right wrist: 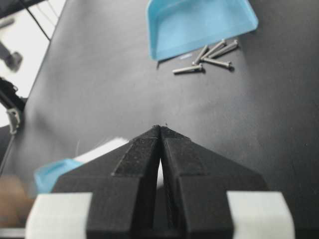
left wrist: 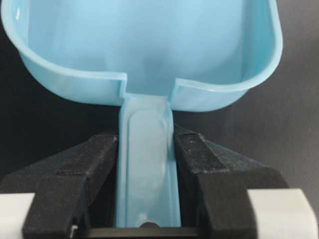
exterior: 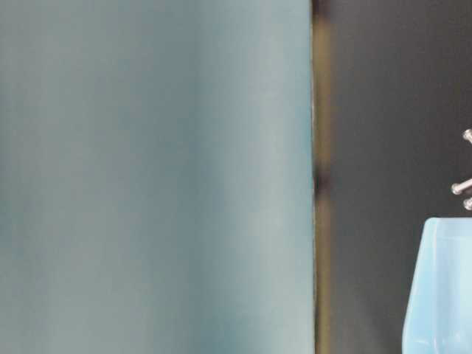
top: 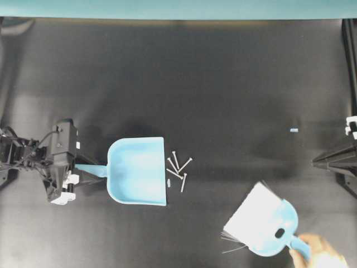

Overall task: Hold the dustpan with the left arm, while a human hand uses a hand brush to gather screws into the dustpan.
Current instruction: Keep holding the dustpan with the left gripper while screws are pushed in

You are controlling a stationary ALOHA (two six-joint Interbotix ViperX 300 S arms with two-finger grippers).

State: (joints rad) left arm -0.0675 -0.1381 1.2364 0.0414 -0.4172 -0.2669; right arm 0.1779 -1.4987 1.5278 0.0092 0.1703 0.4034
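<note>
Gripping the dustpan [top: 138, 171] by its thin handle, the left gripper [left wrist: 146, 164] kept the pan flat at centre-left, screws [top: 178, 167] just at its 3 o'clock, brush [top: 265, 223] at 5 o'clock in a hand [top: 321, 254], right gripper [right wrist: 160, 130] closed, empty.

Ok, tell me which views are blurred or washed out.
Table-level view: badly out of focus, a soft teal surface fills most of it, only a corner of the light blue plastic dustpan shows. Right wrist view: overexposed at upper left. Overhead view: human hand bleached pale. Left wrist view: sharp.
</note>
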